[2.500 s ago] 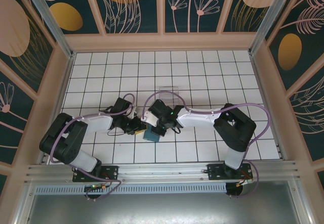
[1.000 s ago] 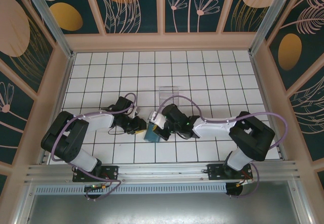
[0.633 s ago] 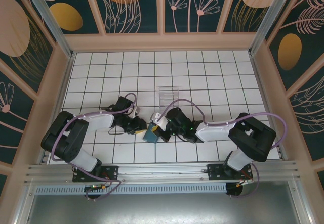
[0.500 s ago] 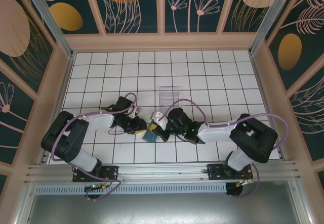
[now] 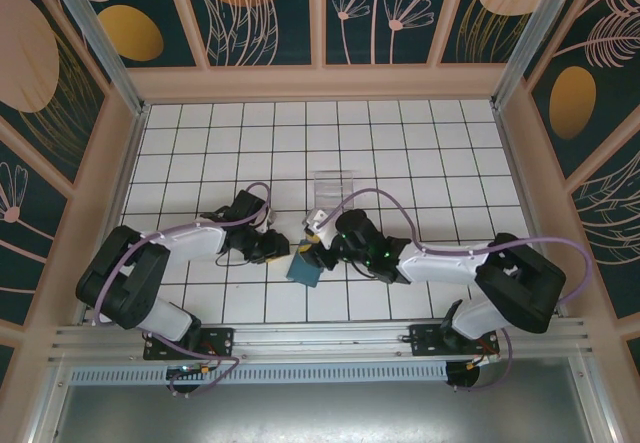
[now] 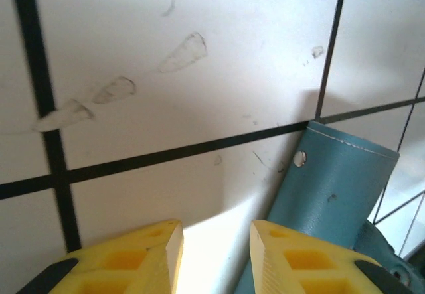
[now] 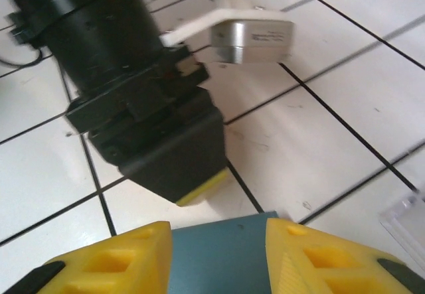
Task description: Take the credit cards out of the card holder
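Observation:
The teal card holder (image 5: 303, 269) lies with its cover bowed up on the white tiles between the two grippers. My left gripper (image 5: 277, 253) sits just left of it, low over the floor. Its yellow jaws (image 6: 216, 234) are open over bare tile, and the card holder (image 6: 339, 188) with its small snap rivet lies beside the right finger. My right gripper (image 5: 316, 253) comes in from the right. Its yellow fingers (image 7: 219, 231) stand open, with the card holder's (image 7: 219, 257) teal cover showing between and below them. The credit cards are hidden.
A clear plastic tray (image 5: 333, 185) stands about two tiles behind the grippers, and its corner (image 7: 405, 218) shows in the right wrist view. The left gripper's black body (image 7: 153, 121) faces the right gripper closely. Wooden walls ring the tiled floor (image 5: 420, 153).
My right gripper's jaws have gone from shut to open. The right arm's elbow has swung out to the right. The card holder has shifted slightly right. The left arm has barely moved.

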